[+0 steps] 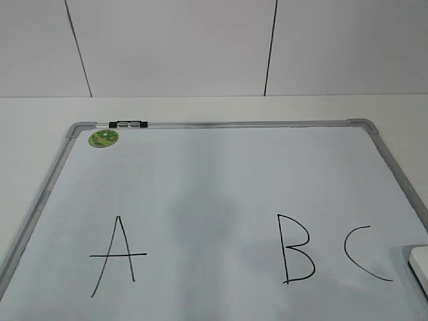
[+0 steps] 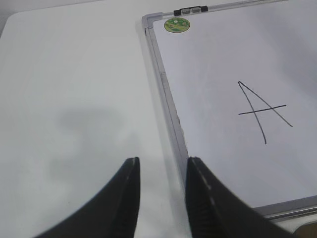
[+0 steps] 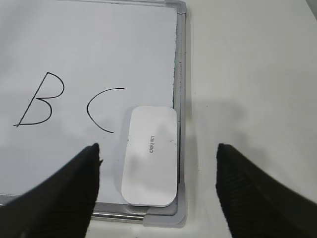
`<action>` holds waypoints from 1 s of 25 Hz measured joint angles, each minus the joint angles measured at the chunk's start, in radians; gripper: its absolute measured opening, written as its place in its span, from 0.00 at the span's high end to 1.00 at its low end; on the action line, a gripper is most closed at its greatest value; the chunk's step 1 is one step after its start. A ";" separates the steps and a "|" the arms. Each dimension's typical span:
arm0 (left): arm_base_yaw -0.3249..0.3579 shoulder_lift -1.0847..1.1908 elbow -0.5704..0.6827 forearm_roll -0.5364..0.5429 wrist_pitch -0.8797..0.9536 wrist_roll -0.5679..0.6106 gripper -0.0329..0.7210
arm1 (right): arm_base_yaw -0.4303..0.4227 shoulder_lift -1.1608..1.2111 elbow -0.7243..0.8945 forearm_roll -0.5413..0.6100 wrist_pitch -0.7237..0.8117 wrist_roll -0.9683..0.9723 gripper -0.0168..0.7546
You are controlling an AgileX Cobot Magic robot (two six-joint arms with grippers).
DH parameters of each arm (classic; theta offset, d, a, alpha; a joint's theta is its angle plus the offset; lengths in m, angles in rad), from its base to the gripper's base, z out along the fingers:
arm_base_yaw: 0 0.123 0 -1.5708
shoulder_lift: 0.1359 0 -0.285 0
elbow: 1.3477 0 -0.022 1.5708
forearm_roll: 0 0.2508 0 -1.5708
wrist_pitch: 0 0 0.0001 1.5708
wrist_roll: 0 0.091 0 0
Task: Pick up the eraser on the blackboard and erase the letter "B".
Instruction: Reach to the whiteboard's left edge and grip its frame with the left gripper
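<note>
Eraser pickup is the step in hand, and nothing is grasped yet. Farthest left, the left gripper hangs over bare table just outside the blackboard frame, fingers narrowly parted and empty. Ahead of the right gripper, left of centre, stands the letter "B", untouched. Directly between that gripper's wide-spread fingers lies the eraser, against the frame's right edge. Next, I judge, it must descend and close across the eraser's short width.

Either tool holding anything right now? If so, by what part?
Nothing held. The right tool is open above the eraser, which lies on the board. The left tool is open too, over the table beside the frame.
</note>
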 joint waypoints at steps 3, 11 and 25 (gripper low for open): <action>0.000 0.000 0.000 0.000 0.000 0.000 0.64 | 0.000 0.000 0.000 0.006 0.000 0.000 0.22; 0.000 0.000 0.000 0.000 0.000 0.000 0.64 | 0.000 0.000 -0.004 0.006 0.012 0.000 0.22; 0.000 0.000 0.000 0.000 0.000 0.000 0.64 | 0.000 0.291 -0.163 0.055 0.122 0.090 0.22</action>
